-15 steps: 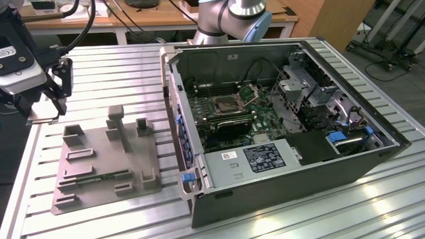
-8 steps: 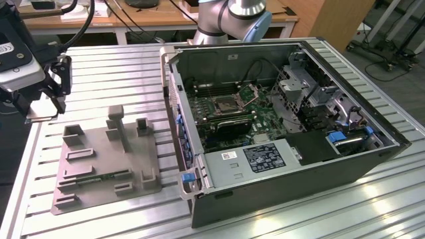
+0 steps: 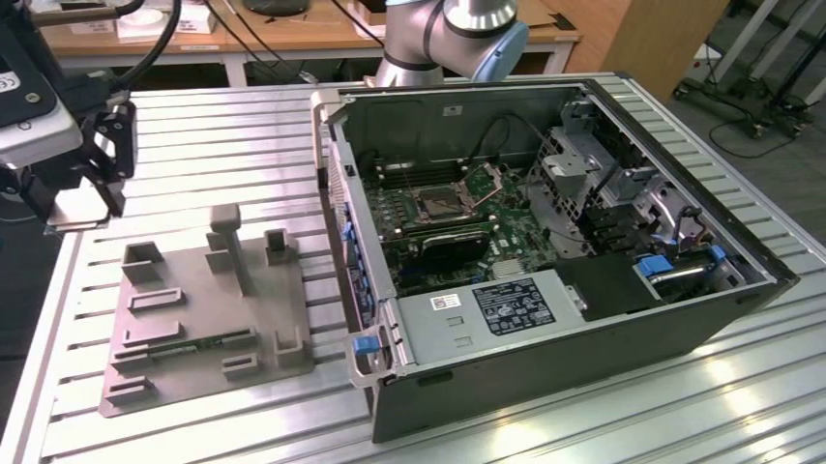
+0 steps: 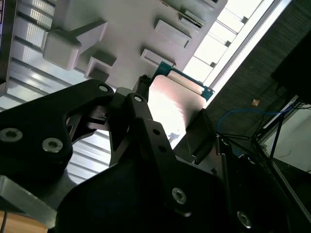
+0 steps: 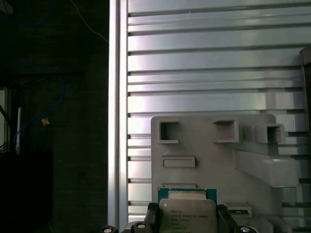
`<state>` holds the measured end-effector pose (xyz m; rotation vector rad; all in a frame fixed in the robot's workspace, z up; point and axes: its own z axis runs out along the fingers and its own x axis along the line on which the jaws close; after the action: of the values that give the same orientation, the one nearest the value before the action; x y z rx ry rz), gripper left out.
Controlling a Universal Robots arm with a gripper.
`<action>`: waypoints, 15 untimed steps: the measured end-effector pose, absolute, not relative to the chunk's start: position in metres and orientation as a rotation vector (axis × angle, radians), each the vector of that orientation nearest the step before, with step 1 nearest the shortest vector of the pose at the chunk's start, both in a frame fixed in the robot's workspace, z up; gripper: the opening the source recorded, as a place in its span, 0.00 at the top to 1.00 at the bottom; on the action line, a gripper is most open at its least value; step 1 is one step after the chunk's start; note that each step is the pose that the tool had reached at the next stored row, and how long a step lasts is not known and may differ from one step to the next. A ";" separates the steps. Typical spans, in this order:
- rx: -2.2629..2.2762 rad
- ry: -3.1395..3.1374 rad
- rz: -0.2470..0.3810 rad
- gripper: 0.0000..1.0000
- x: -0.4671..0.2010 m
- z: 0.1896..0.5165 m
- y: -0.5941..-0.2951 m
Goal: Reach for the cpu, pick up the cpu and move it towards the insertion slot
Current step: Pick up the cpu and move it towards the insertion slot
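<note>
My gripper (image 3: 88,193) hangs at the exterior view's far left, above the table's edge and beyond the grey tray (image 3: 193,309). It is shut on the cpu (image 3: 80,206), a pale square held clear of the tray. In the first wrist view the cpu (image 5: 187,213) shows its silvery top with a green rim, clamped between two black fingers (image 5: 152,217). The second wrist view shows the cpu (image 4: 172,104) as a shiny plate between the fingers, with the tray (image 4: 126,29) behind it. The insertion slot (image 3: 439,204) sits on the green motherboard inside the case, its hinged plate (image 3: 488,180) raised.
The open computer case (image 3: 543,367) fills the exterior view's right half, with a labelled grey box (image 3: 512,305) at its near side. The arm's base (image 3: 446,39) stands behind the case. The ribbed metal table (image 3: 207,135) ends close to the gripper, with dark floor (image 5: 48,121) beyond.
</note>
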<state>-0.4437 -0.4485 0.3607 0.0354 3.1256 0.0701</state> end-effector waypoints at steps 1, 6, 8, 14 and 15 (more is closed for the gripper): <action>0.035 3.126 0.070 0.46 -0.444 0.361 -0.449; 0.035 3.126 0.070 0.46 -0.444 0.364 -0.449; 0.035 3.126 0.070 0.46 -0.444 0.366 -0.449; 0.035 3.125 0.070 0.46 -0.444 0.369 -0.449; 0.035 3.126 0.070 0.46 -0.444 0.370 -0.449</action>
<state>-0.4437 -0.4485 0.3701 0.0354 3.1256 0.0701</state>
